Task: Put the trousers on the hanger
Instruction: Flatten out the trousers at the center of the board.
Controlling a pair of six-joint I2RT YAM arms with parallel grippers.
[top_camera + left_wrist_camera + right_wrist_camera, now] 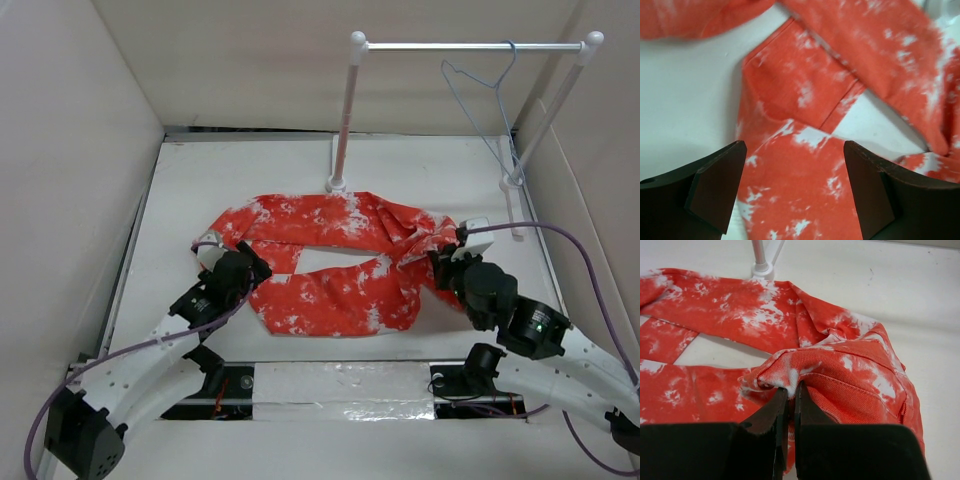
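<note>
Hovering at the left over the trousers [340,290], the left hand [795,185] is seen with its jaws spread wide and nothing between them. The trousers are laid across the middle of the tabletop [200,180]. A bunched fold at their right end is pinched tight by the right hand [790,392]. Far right, the hanger [480,95] is hung from the rail [440,45].

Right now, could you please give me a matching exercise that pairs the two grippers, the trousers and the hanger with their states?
Things:
1. left gripper
2. right gripper
3. trousers
4. hanger

States:
A. shut on a fold of cloth
B. hanging from the crossbar
C. open, holding nothing
D. lying on the table

Pairs: 1-C, 2-A, 3-D, 4-B
</note>
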